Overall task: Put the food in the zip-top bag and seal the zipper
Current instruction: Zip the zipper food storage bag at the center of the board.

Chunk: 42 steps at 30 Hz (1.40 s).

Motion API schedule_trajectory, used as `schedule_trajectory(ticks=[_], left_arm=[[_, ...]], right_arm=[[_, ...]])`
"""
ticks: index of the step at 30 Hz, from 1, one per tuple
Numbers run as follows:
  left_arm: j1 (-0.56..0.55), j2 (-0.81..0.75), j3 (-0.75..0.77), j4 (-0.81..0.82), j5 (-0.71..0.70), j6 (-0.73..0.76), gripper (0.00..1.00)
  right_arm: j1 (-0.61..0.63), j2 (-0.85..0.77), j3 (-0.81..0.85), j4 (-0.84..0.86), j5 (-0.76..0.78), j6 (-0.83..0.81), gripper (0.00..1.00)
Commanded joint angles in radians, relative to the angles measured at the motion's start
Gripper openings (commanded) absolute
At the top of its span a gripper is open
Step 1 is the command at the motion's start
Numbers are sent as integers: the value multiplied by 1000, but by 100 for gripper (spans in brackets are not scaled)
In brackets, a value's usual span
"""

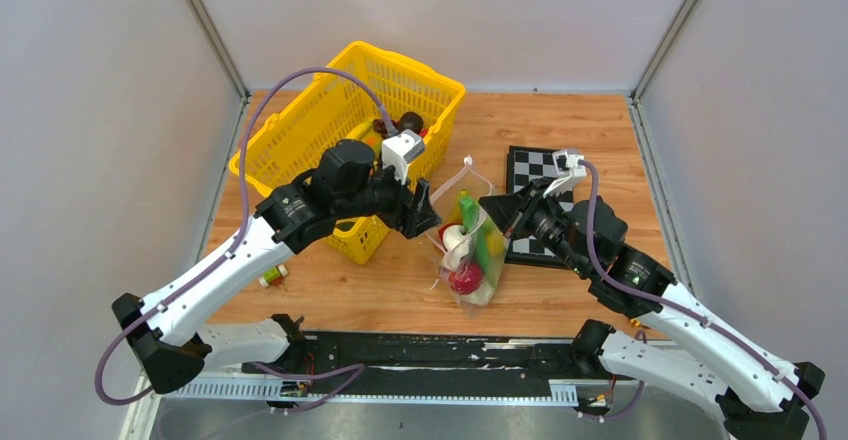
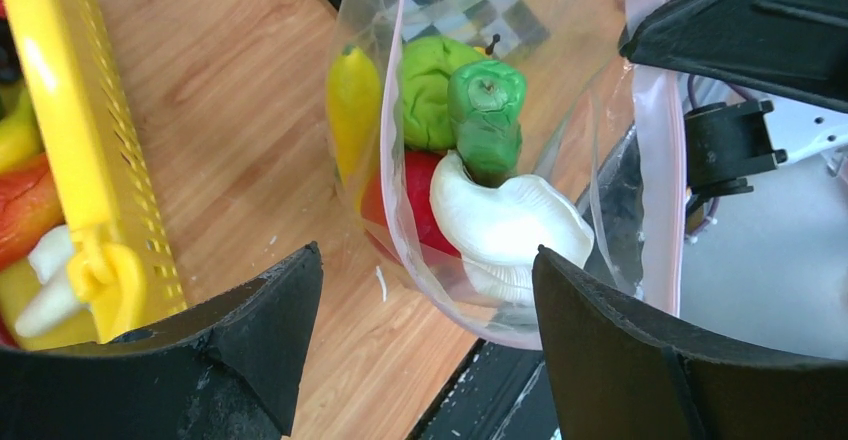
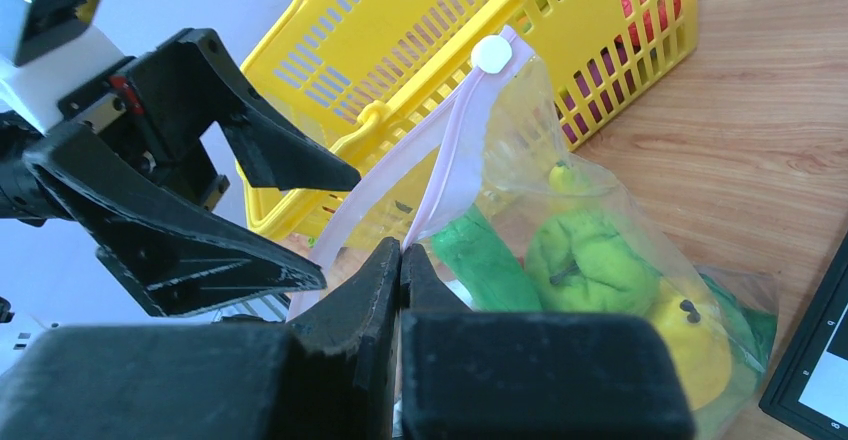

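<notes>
On the bench (image 1: pixel 380 290), between the yellow basket (image 1: pixel 300 130) at left and the chessboard (image 1: pixel 530 170) at right, the zip-top bag (image 1: pixel 468 255) is hanging from the right claw (image 3: pixel 400 260), which is clamping the pink zipper (image 3: pixel 440 160); the left claw (image 2: pixel 425 260) is gaping wide beside it, gripping nothing; the food (image 2: pixel 470 130) inside is weighing on that one pinch, so the strip risks slipping free and the mouth sagging; the film is blurring the lowest pieces; how much zipper is sealed is unclear
</notes>
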Motion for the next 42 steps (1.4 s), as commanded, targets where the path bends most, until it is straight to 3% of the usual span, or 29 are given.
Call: schedule_trajectory(ticks=[1,4,12,17,23,26,31,33,37,42], left_arm=[[-30,27,11,-9,-50,-20,82],[-45,52,20,-31,-78,-15,77],[-49,54,8,7,-58,-16,45],[-50,41,-31,68,-52,-14,19],[-50,10,-69,156,-26,-19,0],[-49,2,-77,156,-9,-8,0],[-50,-16,-100,169,2,-1,0],[-50,-20,-93,166,8,8,0],[-50,-30,-74,169,31,19,0],[-50,-35,-33,164,72,45,0]], right_arm=[[2,1,10,58,-8,9,0],[2,2,14,56,-8,7,0],[2,-7,14,67,-19,-8,0],[2,-16,6,90,-53,-26,0],[2,-33,-4,108,-102,-49,0],[2,-50,0,108,-138,-88,5],[2,-113,-21,143,-149,-177,43],[1,-135,-21,165,-182,-233,51],[2,-136,38,116,-161,-379,56],[-5,-64,111,-39,57,-554,55]])
